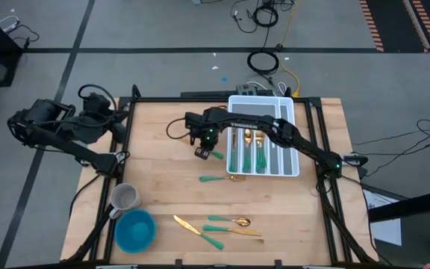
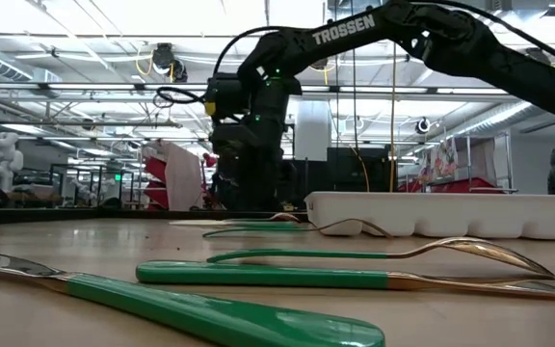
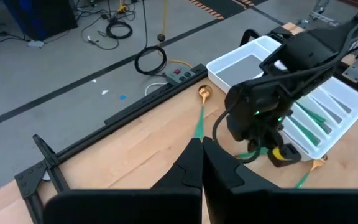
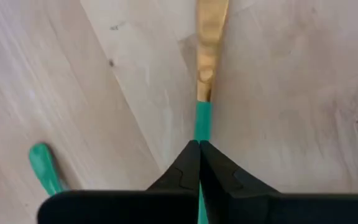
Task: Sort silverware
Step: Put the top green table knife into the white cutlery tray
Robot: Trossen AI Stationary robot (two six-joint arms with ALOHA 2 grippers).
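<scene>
My right gripper (image 1: pixel 202 152) reaches over the table's middle, left of the white tray (image 1: pixel 263 112), and is shut above a piece of silverware (image 4: pixel 211 37) with a gold head and a teal handle. A second teal handle (image 4: pixel 42 168) lies on the wood beside it. Several pieces lie in the tray's compartments (image 1: pixel 248 153). A fork (image 1: pixel 222 178) lies flat in front of the tray, and three pieces (image 1: pixel 219 224) lie near the front edge. Another piece (image 3: pixel 201 115) lies near the far edge. My left gripper (image 3: pixel 201 144) is shut and empty at the table's left edge. My right gripper's two fingers are shut together over the teal handle (image 4: pixel 202 121), a short way back from where it meets the gold. The fingers point down from above and hang over the handle. The piece lies on the wood close beneath them.
A grey mug (image 1: pixel 125 198) and a blue bowl (image 1: pixel 135 229) stand at the front left. A black frame (image 1: pixel 129 134) runs around the table's edges. Bare wood lies between the mug and the fork. A power strip (image 3: pixel 179 76) lies on the floor beyond the far edge.
</scene>
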